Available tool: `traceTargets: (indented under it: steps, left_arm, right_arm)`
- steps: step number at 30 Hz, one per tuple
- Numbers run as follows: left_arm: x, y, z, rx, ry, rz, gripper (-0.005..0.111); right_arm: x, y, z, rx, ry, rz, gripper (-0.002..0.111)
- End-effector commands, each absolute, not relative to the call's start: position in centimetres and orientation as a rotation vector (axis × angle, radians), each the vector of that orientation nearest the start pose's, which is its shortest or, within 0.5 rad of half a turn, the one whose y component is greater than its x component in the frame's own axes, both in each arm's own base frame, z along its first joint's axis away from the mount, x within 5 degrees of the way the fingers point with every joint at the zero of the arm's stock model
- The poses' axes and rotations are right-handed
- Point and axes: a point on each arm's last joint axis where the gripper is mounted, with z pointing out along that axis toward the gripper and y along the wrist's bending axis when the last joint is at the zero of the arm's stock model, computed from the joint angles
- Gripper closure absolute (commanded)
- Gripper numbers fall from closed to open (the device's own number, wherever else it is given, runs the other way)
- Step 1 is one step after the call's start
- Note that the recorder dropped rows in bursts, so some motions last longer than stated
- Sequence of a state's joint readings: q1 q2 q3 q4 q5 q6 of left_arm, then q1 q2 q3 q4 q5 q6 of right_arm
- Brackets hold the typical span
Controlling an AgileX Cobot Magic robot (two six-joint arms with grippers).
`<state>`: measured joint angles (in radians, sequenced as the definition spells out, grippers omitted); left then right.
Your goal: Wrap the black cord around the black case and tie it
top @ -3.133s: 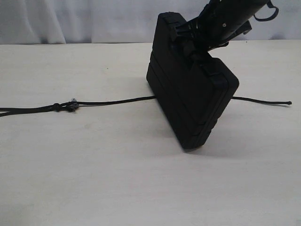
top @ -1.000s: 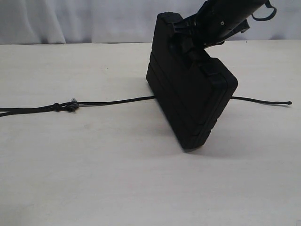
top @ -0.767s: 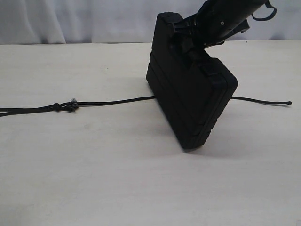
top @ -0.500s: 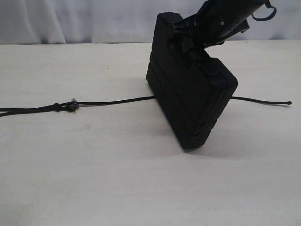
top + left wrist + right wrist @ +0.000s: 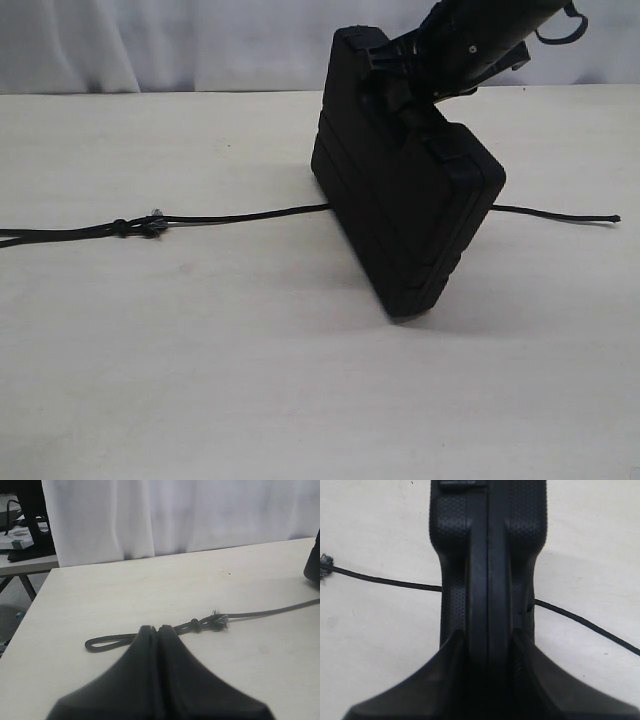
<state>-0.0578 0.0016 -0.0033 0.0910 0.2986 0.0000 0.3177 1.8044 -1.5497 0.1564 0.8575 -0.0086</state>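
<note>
A black case (image 5: 410, 210) is seen standing on one narrow edge on a pale table (image 5: 250, 380), right of the middle and towards the far side, tilted so that its upper end leans to the far left and its lower corner points to the near right. The handle on its upper edge is clamped by the right gripper (image 5: 487, 639), which comes down from the far right; in the right wrist view the two fingers (image 5: 445, 680) are closed around the handle, between the textured faces of the case. A black cord (image 5: 240, 216) is laid flat across the table from left to right. It is met by the case on the left side and is seen again on the right side, so it passes beneath the case, and its frayed free end (image 5: 614, 218) lies on the table well to the right. Far to the left of the case a knot (image 5: 135, 227) with a small grey bit just beside it is tied in the cord, and beyond it the cord is doubled into a long loop (image 5: 102, 642). The left gripper (image 5: 159, 629) is seen only in its own wrist view, held near that loop with its fingers closed together; nothing is seen between them, and the cord is not touched. A white curtain (image 5: 150, 45) hangs behind the far edge of the table.
</note>
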Motion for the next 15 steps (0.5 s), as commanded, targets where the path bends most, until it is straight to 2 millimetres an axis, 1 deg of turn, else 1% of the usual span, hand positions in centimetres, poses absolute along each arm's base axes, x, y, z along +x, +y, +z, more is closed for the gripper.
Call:
traceTargets:
  steps: [1, 11, 13, 14, 15]
  left_arm:
    - [5.5, -0.1, 18.7, 0.105, 1.766, 0.048, 0.107]
    - [5.5, 0.0, 18.9, 0.13, 1.748, 0.071, 0.107]
    - [5.6, -0.1, 19.4, 0.128, 1.69, 0.061, 0.107]
    - [5.6, -0.2, 19.9, 0.095, 1.637, 0.019, 0.107]
    - [5.6, -0.3, 20.9, 0.012, 1.534, -0.076, 0.107]
  right_arm:
    - [37.7, 13.6, 29.4, -0.329, 2.586, 0.32, 0.104]
    - [37.7, 13.6, 29.4, -0.329, 2.586, 0.32, 0.104]
    - [37.7, 13.6, 29.4, -0.329, 2.586, 0.32, 0.104]
    - [37.7, 13.6, 29.4, -0.329, 2.586, 0.32, 0.104]
    - [37.7, 13.6, 29.4, -0.329, 2.586, 0.32, 0.104]
